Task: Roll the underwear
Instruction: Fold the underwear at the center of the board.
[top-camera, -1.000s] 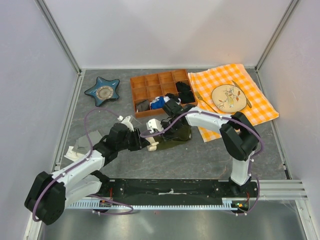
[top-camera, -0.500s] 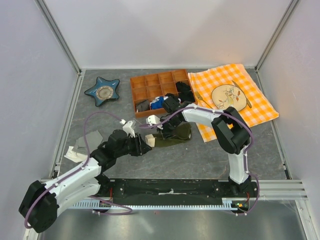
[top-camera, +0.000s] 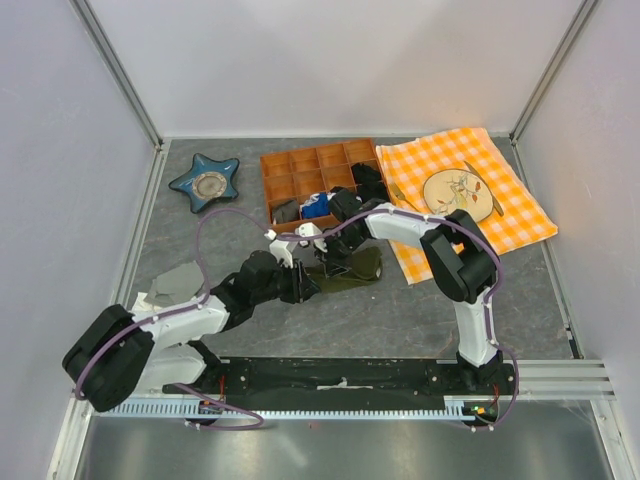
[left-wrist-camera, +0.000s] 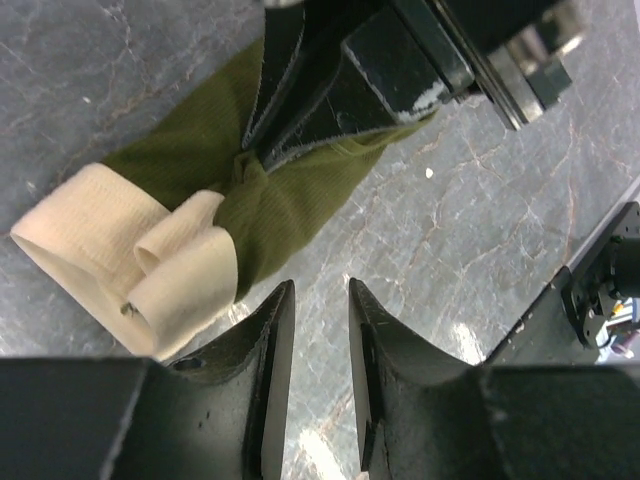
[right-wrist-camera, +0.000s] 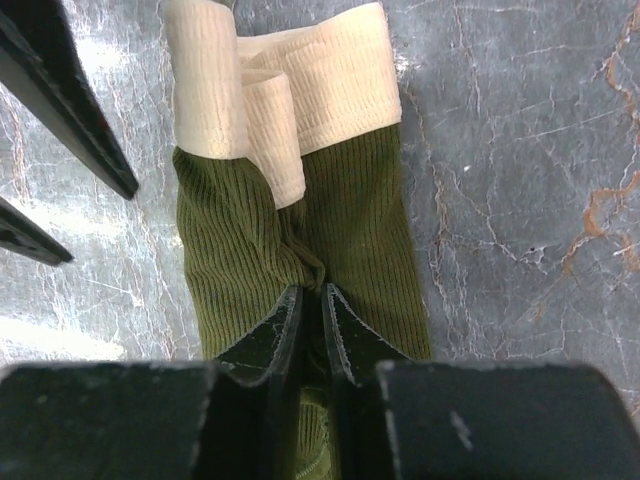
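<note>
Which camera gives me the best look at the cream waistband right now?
Right wrist. The waistband fills the top of the frame, its curled folds plain against the green underwear. The left wrist view shows it slanted at the left edge. From the top camera it is too small to make out.

No text, label, brand or number can be read on anything here.
</note>
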